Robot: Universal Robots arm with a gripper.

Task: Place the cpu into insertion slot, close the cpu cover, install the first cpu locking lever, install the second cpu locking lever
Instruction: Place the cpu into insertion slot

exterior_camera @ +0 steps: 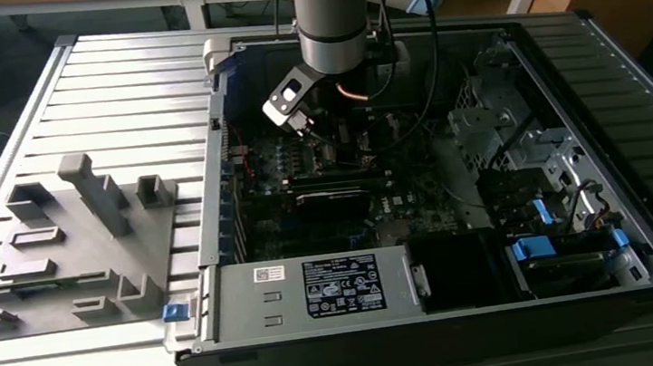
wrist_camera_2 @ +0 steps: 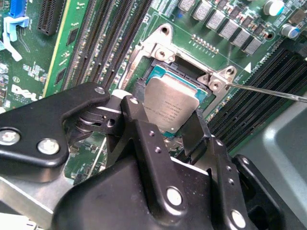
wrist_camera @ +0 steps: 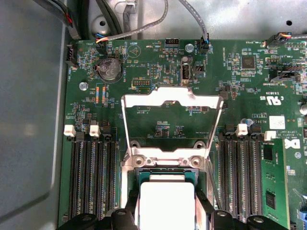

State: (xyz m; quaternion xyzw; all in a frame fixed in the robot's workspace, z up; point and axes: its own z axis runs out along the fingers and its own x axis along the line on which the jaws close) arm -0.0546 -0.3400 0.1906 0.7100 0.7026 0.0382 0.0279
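Gripper (wrist_camera_2: 168,114) clamped on cpu (wrist_camera_2: 170,100) by opposite edges; we see it held just over slot (wrist_camera_2: 183,67), likely for seating, and cover (wrist_camera: 172,94) tipped back, we judge so slot lies open.

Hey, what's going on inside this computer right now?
A robot arm reaches down into an open computer case. Its end effector grips the cpu by two opposite edges, right at the insertion slot. The chip looks slightly tilted, so it may not be fully seated. The cpu cover stands hinged up off the socket and is not yet closed.
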